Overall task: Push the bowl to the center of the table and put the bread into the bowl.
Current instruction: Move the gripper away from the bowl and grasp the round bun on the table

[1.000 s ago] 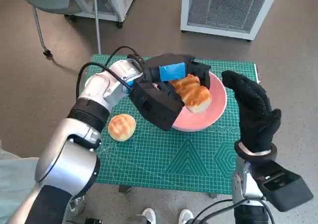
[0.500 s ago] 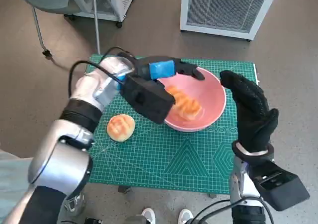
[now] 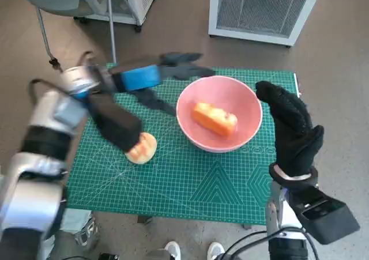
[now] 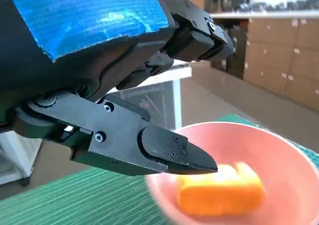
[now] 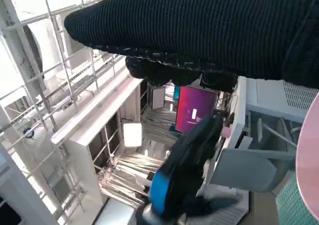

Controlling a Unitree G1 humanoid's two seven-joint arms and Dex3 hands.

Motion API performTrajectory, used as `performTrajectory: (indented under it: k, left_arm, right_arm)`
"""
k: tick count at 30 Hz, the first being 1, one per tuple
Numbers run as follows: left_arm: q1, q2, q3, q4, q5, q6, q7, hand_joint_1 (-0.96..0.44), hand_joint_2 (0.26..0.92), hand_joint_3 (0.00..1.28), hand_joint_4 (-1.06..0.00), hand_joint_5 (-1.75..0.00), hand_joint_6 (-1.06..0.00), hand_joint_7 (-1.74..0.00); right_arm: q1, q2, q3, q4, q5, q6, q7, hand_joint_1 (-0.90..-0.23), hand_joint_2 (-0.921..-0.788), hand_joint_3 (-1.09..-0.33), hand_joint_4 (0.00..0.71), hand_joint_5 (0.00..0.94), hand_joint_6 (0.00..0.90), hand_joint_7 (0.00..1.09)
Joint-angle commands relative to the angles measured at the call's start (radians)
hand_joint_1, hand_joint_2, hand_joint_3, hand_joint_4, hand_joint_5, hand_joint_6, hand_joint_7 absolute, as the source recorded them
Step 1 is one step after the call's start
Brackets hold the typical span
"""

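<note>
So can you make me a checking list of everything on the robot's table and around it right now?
Surface: green cutting mat covers the table.
Job's things: pink bowl sits on the mat, right of middle; one piece of bread lies inside it.
Clutter: a round bun lies on the mat, outside the bowl.
Hands: left hand is empty, fingers apart, above the mat's far edge; right hand is open, upright beside the bowl, holding nothing.
Cables: a black cable loops by the left arm.
Surroundings: white grilled units and a chair leg stand on the floor; shoes show by the near edge.
</note>
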Motion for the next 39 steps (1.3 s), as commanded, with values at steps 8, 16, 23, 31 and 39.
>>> performTrajectory:
  k: [8,16,23,31,39]
  left_arm:
    - [0.148,0.155,0.057,-0.086,-0.061,-0.048,-0.087,-0.23,0.849,0.00,-0.13,-0.02,-0.30,-0.04]
    - [0.214,0.201,0.064,-0.165,-0.034,-0.036,-0.103,-0.25,0.839,0.00,-0.19,-0.03,-0.33,-0.04]
    - [0.247,0.197,0.063,-0.195,-0.034,-0.013,-0.117,-0.26,0.832,0.00,-0.21,-0.02,-0.35,-0.04]
    - [0.265,0.159,0.037,-0.176,-0.018,-0.003,-0.118,-0.24,0.828,0.00,-0.24,-0.02,-0.37,-0.04]
    - [0.255,0.108,-0.007,-0.106,0.029,0.009,-0.109,-0.23,0.825,0.00,-0.27,-0.02,-0.39,-0.04]
  right_arm:
    - [0.015,0.010,0.009,0.006,-0.008,0.021,-0.005,-0.538,-0.921,-0.824,0.244,0.096,-0.001,0.66]
    - [0.001,0.010,0.010,0.028,-0.007,0.019,-0.001,-0.529,-0.921,-0.820,0.244,0.103,-0.001,0.67]
    - [-0.010,0.008,0.012,0.051,-0.005,0.011,0.007,-0.523,-0.921,-0.817,0.245,0.107,-0.001,0.67]
    - [-0.014,-0.002,0.011,0.053,0.005,0.015,0.020,-0.522,-0.921,-0.814,0.248,0.113,-0.001,0.67]
    - [-0.007,-0.010,0.008,0.042,0.018,0.021,0.031,-0.519,-0.921,-0.819,0.245,0.116,-0.001,0.67]
